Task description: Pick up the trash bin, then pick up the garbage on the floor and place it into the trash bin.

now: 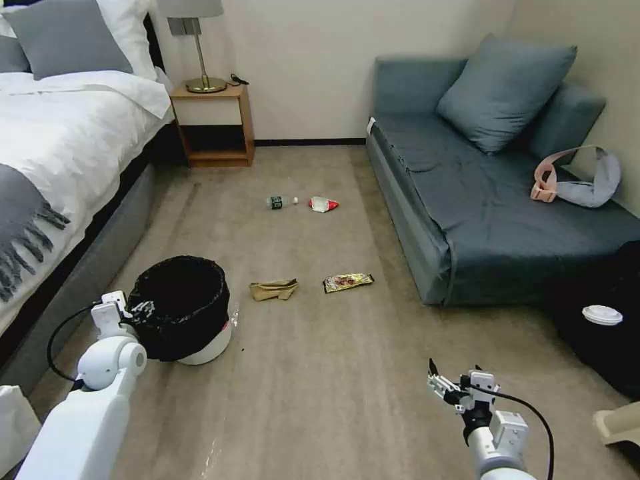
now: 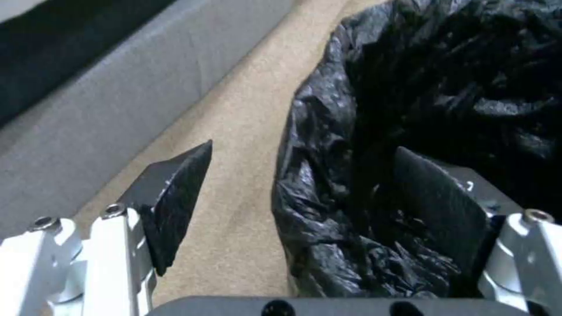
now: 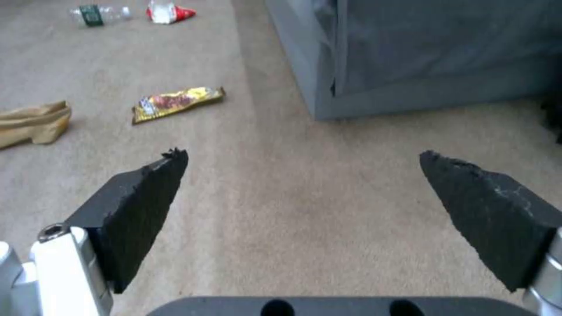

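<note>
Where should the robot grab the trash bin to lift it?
By the rim of the trash bin, from above on the bed side. The left gripper is open there, one finger inside the bag, the other outside.

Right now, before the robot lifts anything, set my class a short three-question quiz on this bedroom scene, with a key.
1. True or false: the left gripper straddles the trash bin rim, one finger inside.
2. Which litter lies nearest the sofa: A bottle, B brown paper bag, C gold-brown wrapper?
3. What does the right gripper hold?

Key: 1 true; 2 C; 3 nothing, it is open above the carpet.
</note>
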Available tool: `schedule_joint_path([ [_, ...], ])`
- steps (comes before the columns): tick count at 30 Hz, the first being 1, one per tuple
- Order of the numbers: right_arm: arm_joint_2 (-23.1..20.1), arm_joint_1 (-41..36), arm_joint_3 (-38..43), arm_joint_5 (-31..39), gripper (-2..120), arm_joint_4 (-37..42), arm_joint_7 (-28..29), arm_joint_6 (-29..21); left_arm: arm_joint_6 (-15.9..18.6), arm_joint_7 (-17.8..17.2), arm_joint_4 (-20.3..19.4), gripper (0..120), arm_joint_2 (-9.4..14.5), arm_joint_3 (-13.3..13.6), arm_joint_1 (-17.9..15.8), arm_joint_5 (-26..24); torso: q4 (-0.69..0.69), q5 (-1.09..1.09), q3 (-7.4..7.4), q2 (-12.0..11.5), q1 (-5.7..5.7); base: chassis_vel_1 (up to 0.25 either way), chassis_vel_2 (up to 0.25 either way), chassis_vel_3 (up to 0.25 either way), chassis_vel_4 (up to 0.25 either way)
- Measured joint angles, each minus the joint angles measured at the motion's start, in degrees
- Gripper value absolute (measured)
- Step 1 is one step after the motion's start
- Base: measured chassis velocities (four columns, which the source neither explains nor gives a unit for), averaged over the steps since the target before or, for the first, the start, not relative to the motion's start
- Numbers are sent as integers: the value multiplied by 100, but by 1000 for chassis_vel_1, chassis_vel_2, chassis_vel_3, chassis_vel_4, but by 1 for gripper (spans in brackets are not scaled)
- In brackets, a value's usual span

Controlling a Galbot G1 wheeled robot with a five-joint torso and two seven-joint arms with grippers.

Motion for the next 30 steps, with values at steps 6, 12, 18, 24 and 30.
schedule_joint_path([
  [6, 1, 5, 18, 10, 100, 19, 0, -5, 101, -10, 83, 87, -40, 27, -13, 4, 0, 0, 0, 0, 0, 0, 0, 0, 0],
  [12, 23, -38, 2, -1, 100, 104, 3, -6, 160, -14, 112, 87, -40, 18, 20, -12, 0, 0, 0, 0, 0, 0, 0, 0, 0],
  [18, 74, -129, -48, -70, 100, 220, 5, -9, 303, -58, 129, 87, -138, 57, 0, -24, 0, 0, 0, 0, 0, 0, 0, 0, 0],
  [24, 106, -223, -100, -147, 100, 260, 6, 2, 321, -76, 193, 87, -169, 105, 8, 80, 0, 0, 0, 0, 0, 0, 0, 0, 0],
  [30, 122, -270, -142, -192, 100, 300, 15, 9, 316, -64, 222, 77, -111, 92, 70, 131, 0, -1, 0, 0, 0, 0, 0, 0, 0],
])
